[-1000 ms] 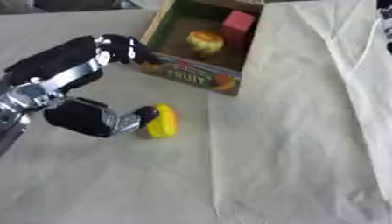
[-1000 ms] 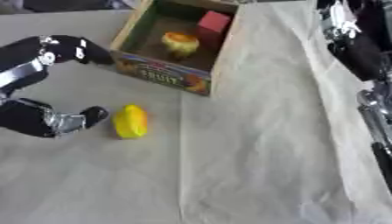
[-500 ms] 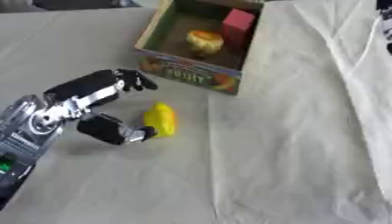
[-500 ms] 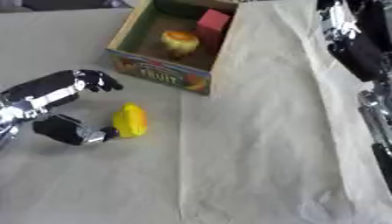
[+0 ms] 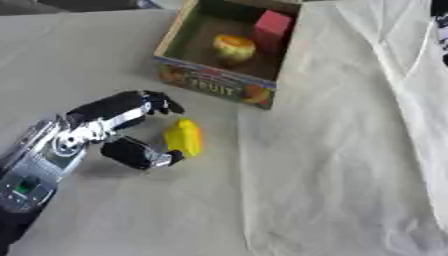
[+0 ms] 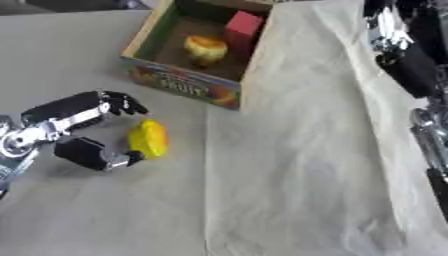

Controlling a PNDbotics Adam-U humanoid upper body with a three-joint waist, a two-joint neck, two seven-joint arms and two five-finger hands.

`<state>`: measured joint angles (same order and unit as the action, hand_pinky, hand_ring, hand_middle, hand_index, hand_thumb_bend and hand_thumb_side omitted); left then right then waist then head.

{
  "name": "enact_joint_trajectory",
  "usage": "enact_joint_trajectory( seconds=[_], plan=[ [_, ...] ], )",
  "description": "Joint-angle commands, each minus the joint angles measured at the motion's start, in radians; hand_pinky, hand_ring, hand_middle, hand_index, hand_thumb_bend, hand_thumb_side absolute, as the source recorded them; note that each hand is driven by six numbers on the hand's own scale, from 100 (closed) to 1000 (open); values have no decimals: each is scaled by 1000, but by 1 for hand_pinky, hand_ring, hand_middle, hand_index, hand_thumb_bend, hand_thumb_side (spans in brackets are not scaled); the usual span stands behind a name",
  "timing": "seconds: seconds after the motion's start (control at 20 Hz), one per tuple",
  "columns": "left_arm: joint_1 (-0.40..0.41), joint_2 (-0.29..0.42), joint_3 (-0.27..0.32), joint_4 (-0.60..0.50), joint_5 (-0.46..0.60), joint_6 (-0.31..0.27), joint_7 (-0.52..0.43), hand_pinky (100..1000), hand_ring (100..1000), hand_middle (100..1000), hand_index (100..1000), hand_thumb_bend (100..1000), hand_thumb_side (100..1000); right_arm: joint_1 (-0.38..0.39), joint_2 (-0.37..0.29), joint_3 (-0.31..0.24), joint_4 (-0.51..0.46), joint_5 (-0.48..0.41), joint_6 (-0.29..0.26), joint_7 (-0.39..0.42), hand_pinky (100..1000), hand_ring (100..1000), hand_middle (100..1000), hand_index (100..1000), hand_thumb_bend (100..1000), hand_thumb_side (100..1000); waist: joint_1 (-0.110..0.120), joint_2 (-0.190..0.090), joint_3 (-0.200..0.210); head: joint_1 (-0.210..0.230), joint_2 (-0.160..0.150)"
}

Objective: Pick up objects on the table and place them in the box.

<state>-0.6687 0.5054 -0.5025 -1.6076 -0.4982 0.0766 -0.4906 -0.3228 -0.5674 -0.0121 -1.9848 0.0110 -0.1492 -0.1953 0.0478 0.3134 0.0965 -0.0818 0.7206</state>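
While my left hand (image 5: 105,135) lies low at about eight o'clock on the table (image 5: 114,220), its thumb tip touches the near left side of the yellow object (image 5: 184,138) and the fingers arch above, spread, with nothing held yet. That yellow piece rests flat on the cloth just right of my palm, near the middle of the view. To take it well, I judge I should slide the hand a little toward three o'clock so the piece sits between thumb and fingers, then curl the fingers down over its far side; closing from here would likely nudge it away instead of catching it.

Toward twelve o'clock stands the box (image 5: 210,87), near but apart from the yellow piece, its printed front wall facing me. Inside already lie a round yellow-red fruit (image 5: 234,47) and a red block (image 5: 272,27); the left part of the floor looks free. I would lift high enough to pass that front wall. Open cloth spreads to three o'clock, creased. My right hand (image 6: 407,47) hangs at two o'clock; whether it is spread I cannot tell.
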Motion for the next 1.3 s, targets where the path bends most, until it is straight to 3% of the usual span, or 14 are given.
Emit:
enact_joint_trajectory(
  seconds=[0.05, 0.2, 0.35, 0.5, 0.7, 0.8, 0.95, 1.1, 1.3],
  plan=[
    [-18, 2, 8, 7, -22, -2, 17, 815, 834, 805, 869, 399, 455, -3, -14, -12, -15, -6, 0, -4, 900, 770, 734, 774, 100, 601, -2, -16, -1, 2, -11],
    [-20, -3, 3, 24, -57, -12, 27, 808, 828, 797, 822, 387, 430, -1, -13, -13, -15, -8, -1, -5, 901, 769, 733, 774, 100, 601, -3, -15, -2, 3, -12],
    [-23, -5, -4, 35, -100, -32, 24, 807, 829, 792, 775, 394, 339, 0, -11, -13, -15, -10, -2, -6, 901, 769, 732, 774, 100, 602, -3, -14, -2, 4, -10],
    [-26, -8, -12, 49, -152, -58, 10, 811, 833, 793, 773, 411, 298, 0, -10, -13, -15, -13, -5, -7, 901, 767, 728, 775, 100, 603, -3, -14, -2, 5, -9],
    [-26, -23, -14, 67, -189, -78, 7, 793, 819, 772, 738, 368, 268, 3, -8, -13, -15, -15, -6, -9, 902, 767, 728, 775, 100, 603, -5, -15, -2, 5, -9],
    [-26, -29, -12, 74, -185, -78, 15, 762, 787, 726, 697, 298, 222, 4, -7, -13, -15, -16, -6, -9, 903, 766, 728, 775, 100, 603, -6, -15, -2, 6, -10],
    [-25, -33, -6, 70, -160, -67, 62, 700, 716, 632, 629, 112, 155, 8, -7, -13, -15, -17, -5, -11, 903, 766, 727, 775, 100, 603, -7, -15, -2, 6, -9],
    [-24, -30, 1, 48, -116, -51, 103, 662, 668, 593, 600, 100, 100, 13, -10, -14, -15, -16, -5, -12, 903, 766, 727, 775, 100, 602, -7, -16, 0, 4, -9],
    [-31, -8, 23, -53, -49, -26, 126, 646, 642, 575, 582, 100, 123, 20, -11, -17, -15, -13, -3, -14, 904, 765, 725, 774, 100, 601, -6, -18, 3, 0, -9]
  ],
)
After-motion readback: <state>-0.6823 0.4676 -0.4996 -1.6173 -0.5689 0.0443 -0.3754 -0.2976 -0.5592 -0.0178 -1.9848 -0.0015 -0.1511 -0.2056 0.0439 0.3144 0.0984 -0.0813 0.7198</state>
